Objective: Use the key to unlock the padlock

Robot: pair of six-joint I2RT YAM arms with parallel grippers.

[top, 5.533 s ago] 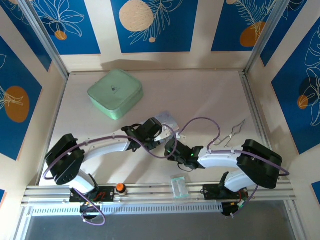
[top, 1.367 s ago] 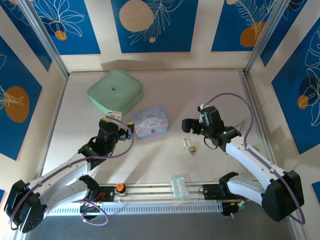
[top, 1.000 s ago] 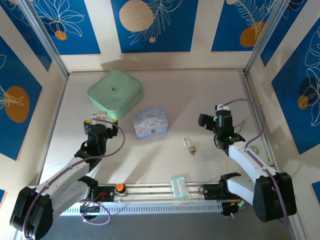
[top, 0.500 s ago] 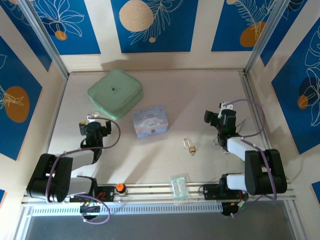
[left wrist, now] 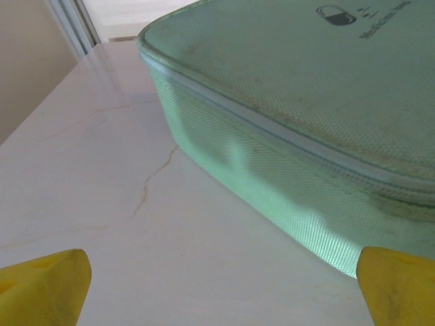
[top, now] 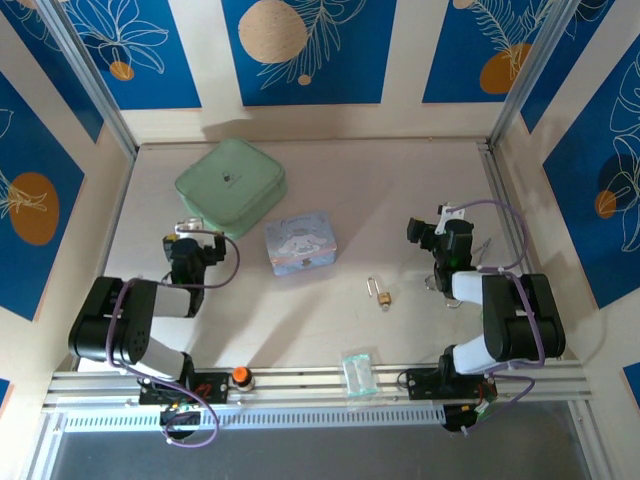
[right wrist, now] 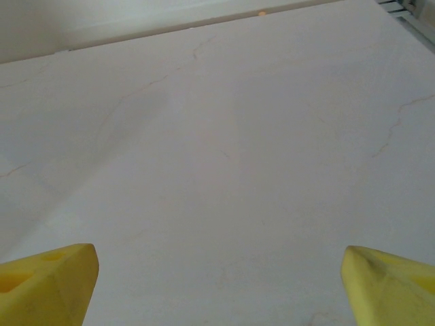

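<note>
**Both arms parked, padlock lying free between them.**
From the left: the left gripper (top: 188, 236), its fingers spread wide and empty, faces the side of the green case (top: 231, 187). The blue tin (top: 300, 242) sits mid-table (top: 400, 185). The padlock (top: 384, 297) lies near it, well apart from both arms. The right gripper (top: 437, 228), equally splayed and empty, faces bare surface. The key is too small to locate; possibly it lies by the shackle. The tucked arms probably leave the lock unobstructed.
</note>
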